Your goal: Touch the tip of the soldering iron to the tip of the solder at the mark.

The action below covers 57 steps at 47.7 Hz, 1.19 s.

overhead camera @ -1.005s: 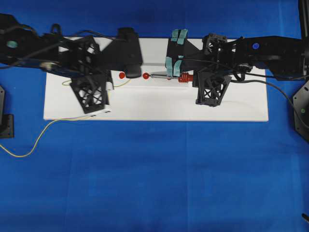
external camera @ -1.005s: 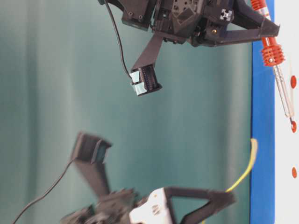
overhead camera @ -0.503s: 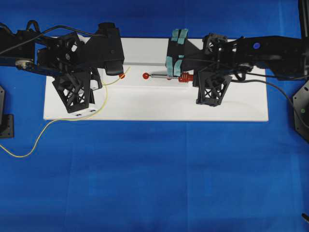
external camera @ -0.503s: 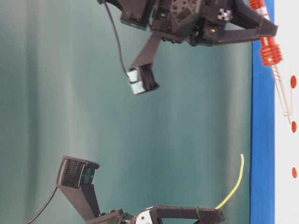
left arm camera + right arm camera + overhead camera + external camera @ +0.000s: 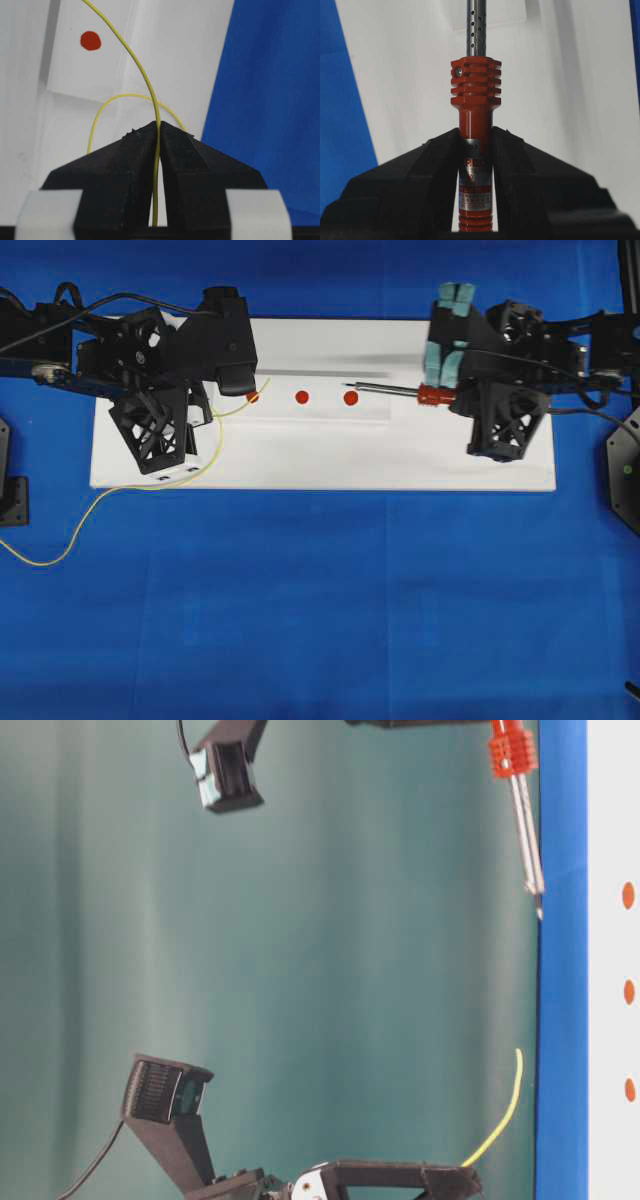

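- Left gripper (image 5: 158, 131): fingers pressed together on the solder (image 5: 142, 80), pinching the yellow wire between the black pads; clear in the left wrist view.
- Solder runs up out of the pinch and curves toward a red dot (image 5: 90, 40) on the white board (image 5: 170, 55); free end leaves the frame at the top, so the tip is not visible there.
- Overhead: solder's free end (image 5: 262, 386) sits just beside the leftmost red dot (image 5: 253, 397), next to the left gripper (image 5: 236, 380); cannot tell if it touches the dot. Rest of the wire trails off the board's near edge in a long loop over the blue cloth (image 5: 320, 600).
- Table-level view: solder's bare end (image 5: 510, 1100) stands up off the board, curved, held above the surface.
- Right gripper (image 5: 476, 150): fingers clamped on the soldering iron (image 5: 476, 95), gripping the red handle just below the ribbed collar; perforated silver shaft points away from the camera.
- Overhead: soldering iron (image 5: 400, 390) lies roughly level over the board, tip pointing left, near the rightmost of three red dots (image 5: 350, 397).
- Table-level view: iron's tip (image 5: 538, 905) hangs off the board, not touching it.
- Iron tip and solder tip well apart; middle red dot (image 5: 302, 397) lies between them.
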Motion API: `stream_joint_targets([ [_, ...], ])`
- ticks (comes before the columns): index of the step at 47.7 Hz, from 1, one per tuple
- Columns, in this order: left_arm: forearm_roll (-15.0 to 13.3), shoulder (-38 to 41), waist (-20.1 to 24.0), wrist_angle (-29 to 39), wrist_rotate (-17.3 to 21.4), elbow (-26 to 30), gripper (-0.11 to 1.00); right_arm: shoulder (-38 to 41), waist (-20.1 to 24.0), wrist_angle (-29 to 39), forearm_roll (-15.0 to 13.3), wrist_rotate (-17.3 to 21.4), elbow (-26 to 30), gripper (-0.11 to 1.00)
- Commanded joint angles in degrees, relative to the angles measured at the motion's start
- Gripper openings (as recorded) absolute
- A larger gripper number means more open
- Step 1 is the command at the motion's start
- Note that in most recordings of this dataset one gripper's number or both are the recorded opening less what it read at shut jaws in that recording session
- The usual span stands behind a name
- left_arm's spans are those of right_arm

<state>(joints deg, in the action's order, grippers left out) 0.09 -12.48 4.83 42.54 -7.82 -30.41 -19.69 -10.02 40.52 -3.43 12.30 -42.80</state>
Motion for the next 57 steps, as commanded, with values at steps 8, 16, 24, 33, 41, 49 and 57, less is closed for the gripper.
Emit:
stream_joint_targets([
  [8, 0.09, 0.18, -0.09, -0.35, -0.18, 2.37, 0.01, -2.11, 0.0, 1.76, -0.88, 0.62, -0.18, 0.06],
  [16, 0.09, 2.2, -0.79, -0.79, -0.18, 4.66, 0.01, -2.2, 0.0, 1.76, -1.05, 0.62, -0.26, 0.06],
  [24, 0.09, 6.59, -2.11, -1.41, -0.18, 8.7, 0.01, -2.11, 0.0, 1.76, -1.05, 0.62, -0.35, 0.06],
  [33, 0.09, 11.87, -1.93, -3.69, -0.09, 11.78, 0.01, -2.11, 0.0, 1.76, -1.05, 0.7, -0.7, 0.06],
  [41, 0.09, 16.44, -1.76, -6.68, -0.18, 11.87, 0.01, -2.2, 0.0, 1.76, -1.05, 0.7, -1.23, 0.06],
  [49, 0.09, 17.93, -1.85, -7.91, -0.26, 11.95, 0.01, -2.11, 0.0, 1.49, -1.05, 0.7, -1.49, 0.06],
  [57, 0.09, 18.72, -1.85, -9.93, -0.18, 11.87, 0.01, -2.11, 0.0, 0.62, -1.05, 0.79, -2.2, 0.06],
])
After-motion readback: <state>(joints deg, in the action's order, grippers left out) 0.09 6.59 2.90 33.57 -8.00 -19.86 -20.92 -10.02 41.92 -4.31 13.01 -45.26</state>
